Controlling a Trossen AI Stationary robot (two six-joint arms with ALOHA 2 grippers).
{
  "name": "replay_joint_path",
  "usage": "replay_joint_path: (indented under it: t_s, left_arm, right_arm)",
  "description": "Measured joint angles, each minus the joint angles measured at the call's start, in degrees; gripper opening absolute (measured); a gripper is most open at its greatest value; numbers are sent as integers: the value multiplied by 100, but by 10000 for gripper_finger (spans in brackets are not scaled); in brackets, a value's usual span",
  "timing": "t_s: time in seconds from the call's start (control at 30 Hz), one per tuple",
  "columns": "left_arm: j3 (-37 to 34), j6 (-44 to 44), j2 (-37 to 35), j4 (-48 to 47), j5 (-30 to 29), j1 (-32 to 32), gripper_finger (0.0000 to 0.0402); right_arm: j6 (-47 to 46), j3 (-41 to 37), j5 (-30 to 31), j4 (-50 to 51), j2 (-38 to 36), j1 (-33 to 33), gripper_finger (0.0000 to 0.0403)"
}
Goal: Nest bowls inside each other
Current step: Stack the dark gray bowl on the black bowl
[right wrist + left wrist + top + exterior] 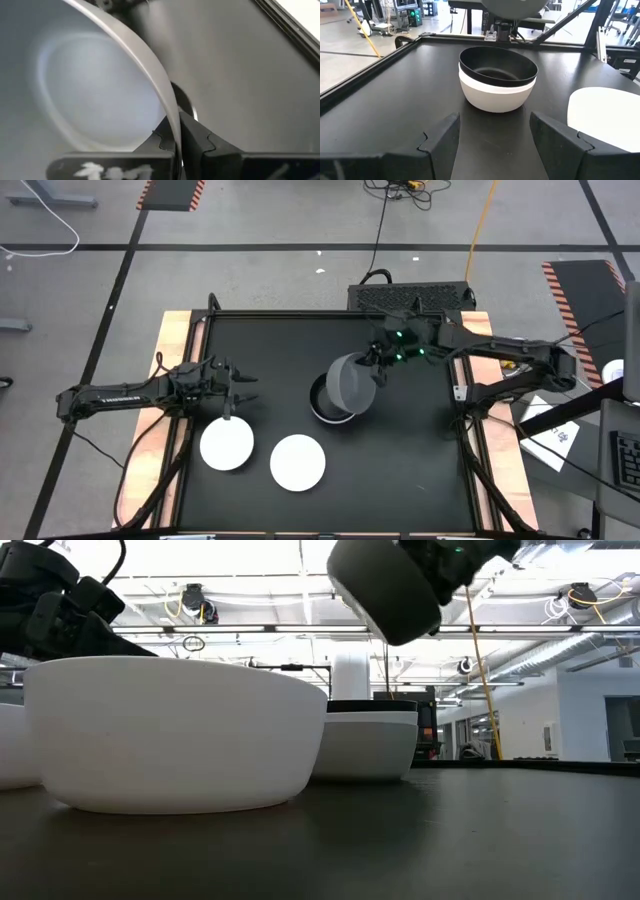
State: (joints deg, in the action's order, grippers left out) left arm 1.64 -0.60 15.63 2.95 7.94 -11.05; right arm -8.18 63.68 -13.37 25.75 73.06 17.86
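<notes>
Overhead, right pincer (pixel 372 370) pinches grey bowl (pixel 350 383); black bowl (pixel 497 66) nested in white bowl (pixel 496 95).

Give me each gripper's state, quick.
Left gripper: open, empty, near the two white bowls.
Right gripper: shut on the rim of the dark grey bowl, held tilted above the black-in-white stack.

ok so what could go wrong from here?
The right pincer grips the grey bowl by one thin edge of its rim, and the bowl hangs tilted, so it may slip or drop crooked. It could also knock the black bowl nested in the white bowl below.
</notes>
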Motion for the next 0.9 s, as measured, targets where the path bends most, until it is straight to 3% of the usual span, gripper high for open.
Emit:
replay_joint_path:
  t_s: [0.3,0.67,0.9]
  left_arm:
    - [-1,8,1,-68,71,0,243]
    - [-1,93,1,-66,116,0,243]
    - [-3,91,1,-127,116,0,243]
  right_arm:
    - [414,1572,-15,1826,1468,121,0]
    - [551,3352,-17,3215,3368,47,0]
    - [599,4524,741,4991,4452,2,0]
